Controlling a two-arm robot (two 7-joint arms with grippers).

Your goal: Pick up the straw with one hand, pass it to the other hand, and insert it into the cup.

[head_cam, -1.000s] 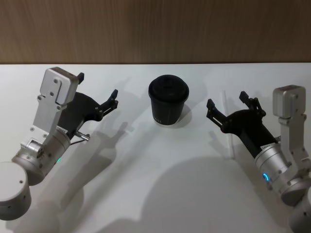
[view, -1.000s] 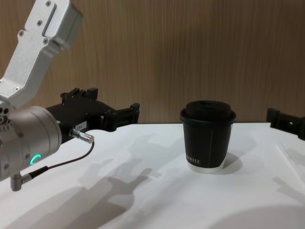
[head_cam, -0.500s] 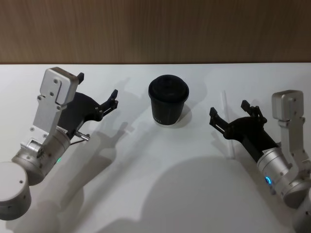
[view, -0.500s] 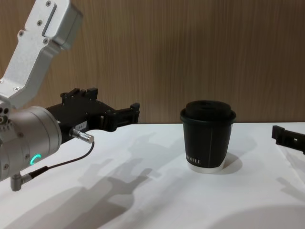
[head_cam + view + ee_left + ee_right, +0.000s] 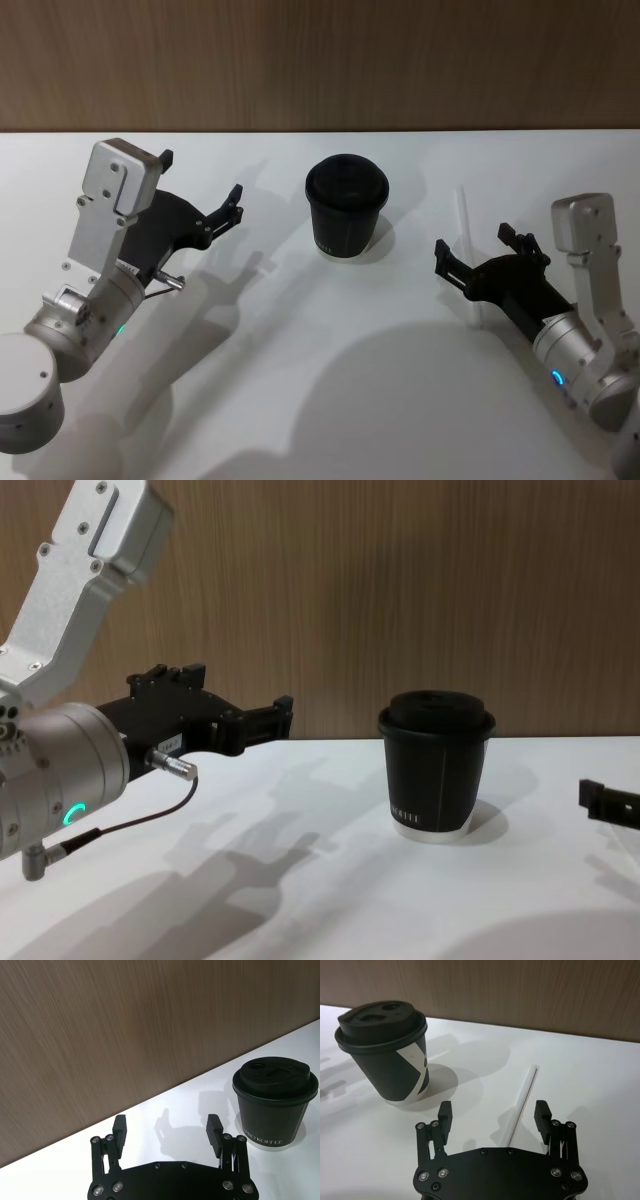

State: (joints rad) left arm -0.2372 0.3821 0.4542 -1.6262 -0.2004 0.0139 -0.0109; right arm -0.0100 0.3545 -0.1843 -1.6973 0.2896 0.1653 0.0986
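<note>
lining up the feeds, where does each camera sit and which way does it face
Head: high, looking down at cup, straw; left pincer, right pincer show.
Chest: low, facing across to cup; left pincer, right pincer tip.
Left wrist: behind its open pincer, facing cup.
Right wrist: behind its open pincer, facing straw, cup.
All share the cup.

Silver arms: fat cylinders, angular brackets [image 5: 110,215], visible screws. Black left gripper [image 5: 200,175] and right gripper [image 5: 472,240], forked jaws. Left: green ring [image 5: 72,813], thin cable [image 5: 140,818] — right: blue light [image 5: 553,378].
</note>
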